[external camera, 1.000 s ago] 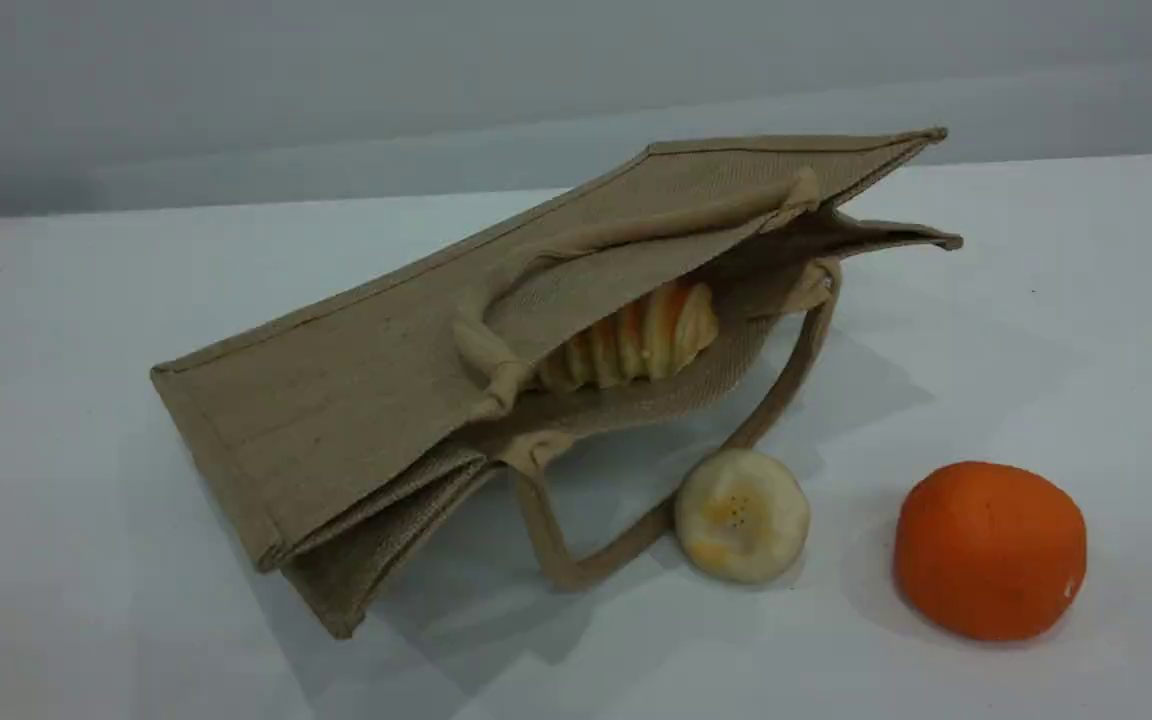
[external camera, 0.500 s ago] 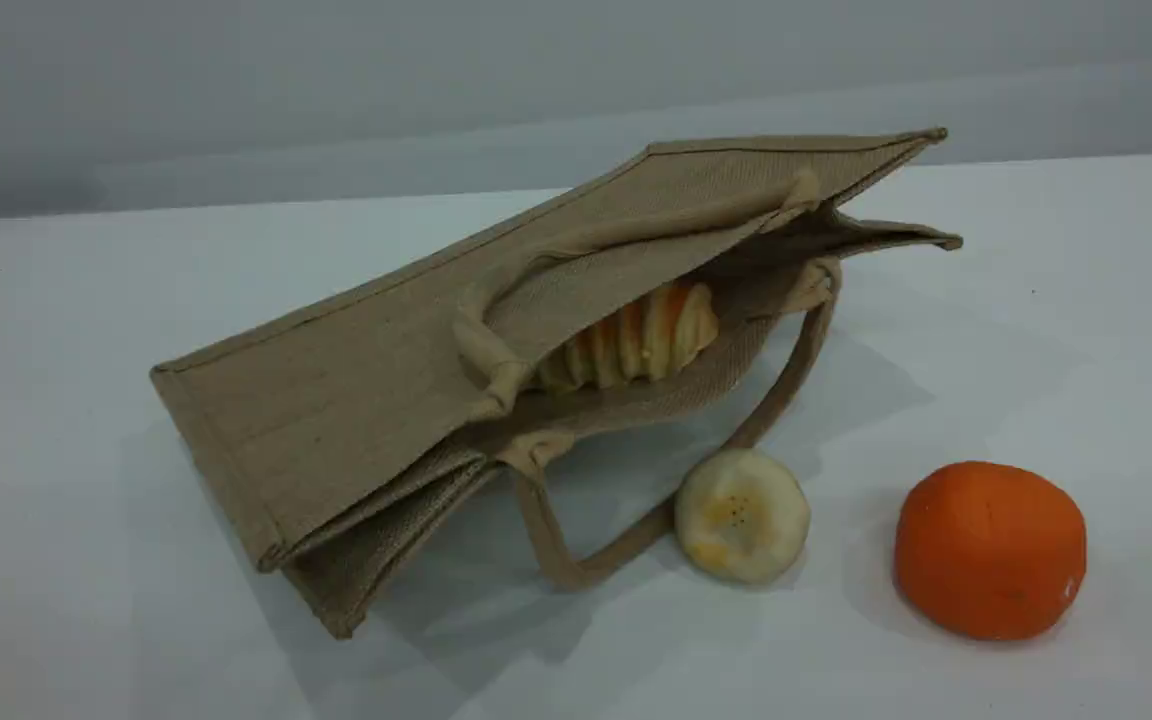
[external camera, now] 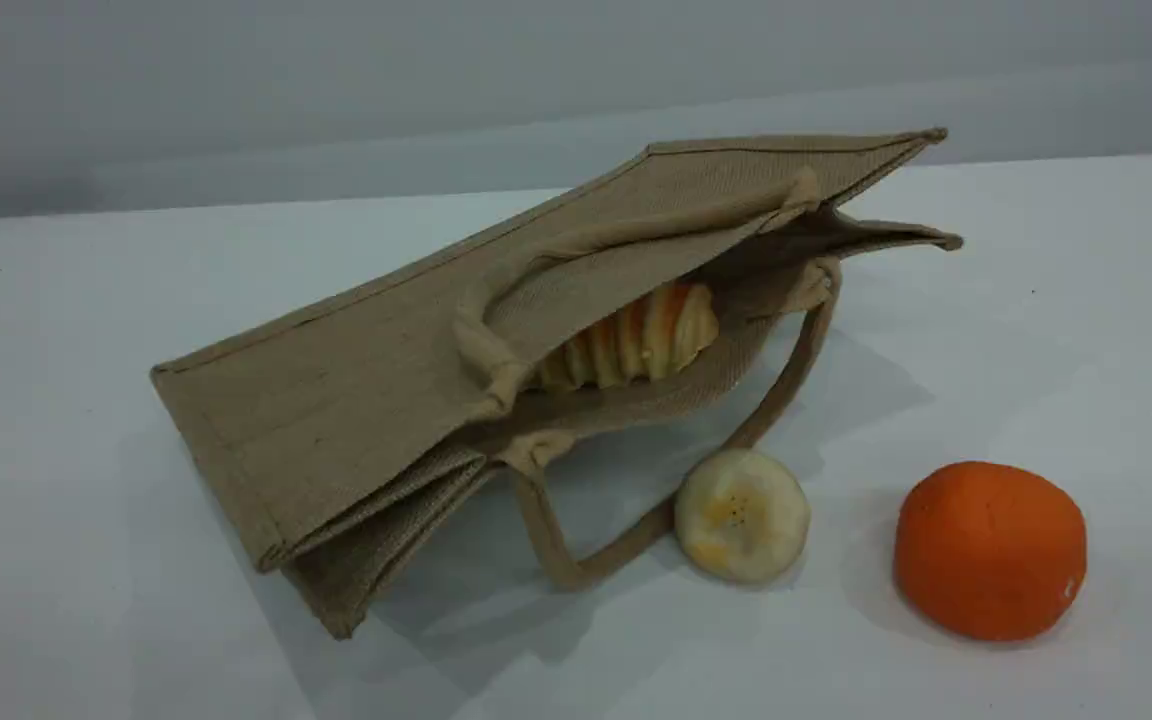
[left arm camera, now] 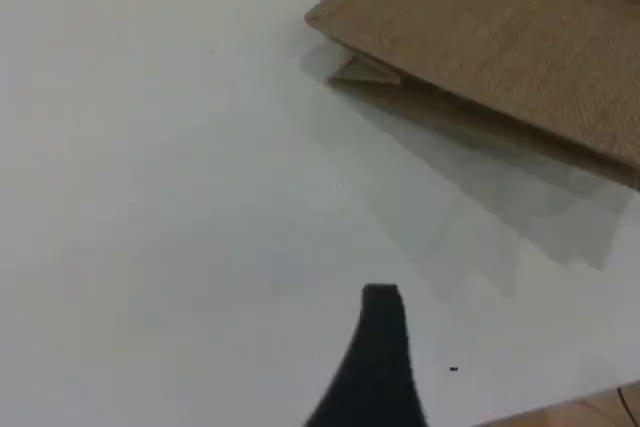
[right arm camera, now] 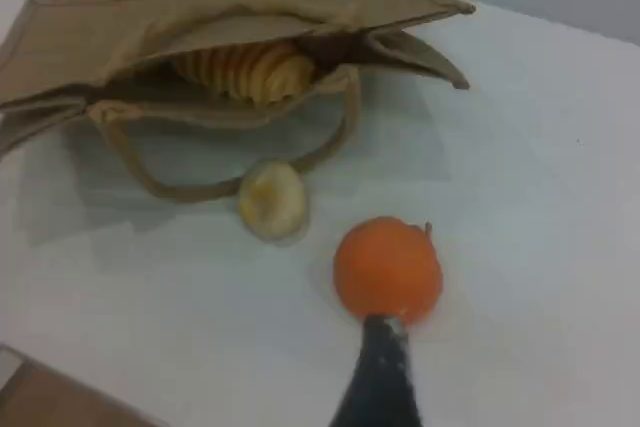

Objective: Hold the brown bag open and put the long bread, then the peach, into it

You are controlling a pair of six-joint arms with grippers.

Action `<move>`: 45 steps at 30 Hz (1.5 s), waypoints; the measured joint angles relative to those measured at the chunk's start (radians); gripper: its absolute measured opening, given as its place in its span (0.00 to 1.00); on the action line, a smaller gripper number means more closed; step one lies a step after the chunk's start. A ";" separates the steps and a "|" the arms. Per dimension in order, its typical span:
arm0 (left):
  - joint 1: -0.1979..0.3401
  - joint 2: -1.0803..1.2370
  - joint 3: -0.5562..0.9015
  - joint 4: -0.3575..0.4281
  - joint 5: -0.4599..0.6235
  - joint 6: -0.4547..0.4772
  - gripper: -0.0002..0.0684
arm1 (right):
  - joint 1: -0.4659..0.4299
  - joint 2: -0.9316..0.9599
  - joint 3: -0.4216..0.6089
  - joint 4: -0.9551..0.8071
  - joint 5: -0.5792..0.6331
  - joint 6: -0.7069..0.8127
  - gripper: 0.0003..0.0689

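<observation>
We observe the brown bag (external camera: 356, 400) lying on its side across the centre of the scene view, its coarse woven jute panels flat and its side gusset folded inward at the lower left. The mouth faces right and gapes slightly. Inside it rests the long bread (external camera: 636, 340), a golden-yellow loaf with orange-brown crosswise ridges, partly hidden by the upper panel. One rope-like loop handle (external camera: 576, 570) lies on the smooth white tabletop (external camera: 86, 300) below the mouth. A round, pale-yellow banana slice (external camera: 742, 515) touches that handle. Well to its right sits a matte, bright orange fruit (external camera: 989, 548), slightly flattened. We see no peach in any view.

In the left wrist view, one dark fingertip of the left gripper (left arm camera: 381, 317) hangs over bare tabletop; its jaws are shut, holding nothing. In the right wrist view, the right gripper (right arm camera: 383, 342) shows above the orange fruit, jaws shut and empty.
</observation>
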 joint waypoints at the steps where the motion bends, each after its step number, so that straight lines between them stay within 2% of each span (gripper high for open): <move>1: 0.000 0.000 0.000 0.000 0.000 0.001 0.86 | 0.000 0.000 0.000 0.000 0.000 0.001 0.76; 3: 0.017 0.000 0.000 0.000 0.000 0.001 0.86 | -0.008 0.000 0.000 0.000 0.000 0.001 0.76; 6: 0.077 0.000 0.000 0.000 0.000 0.001 0.86 | -0.033 0.000 0.000 0.000 0.000 0.001 0.76; 14: 0.326 -0.041 0.000 0.000 -0.001 0.001 0.86 | -0.058 0.000 0.000 0.003 0.000 0.001 0.76; 16: 0.359 -0.076 0.000 0.000 0.000 0.001 0.86 | -0.058 0.000 0.000 0.003 0.000 0.000 0.76; 25: 0.365 -0.131 0.000 0.000 0.001 0.001 0.86 | -0.096 -0.018 0.000 0.003 0.000 0.001 0.76; 45: 0.364 -0.186 0.001 0.000 0.000 0.001 0.86 | -0.096 -0.051 0.000 0.004 0.000 0.000 0.76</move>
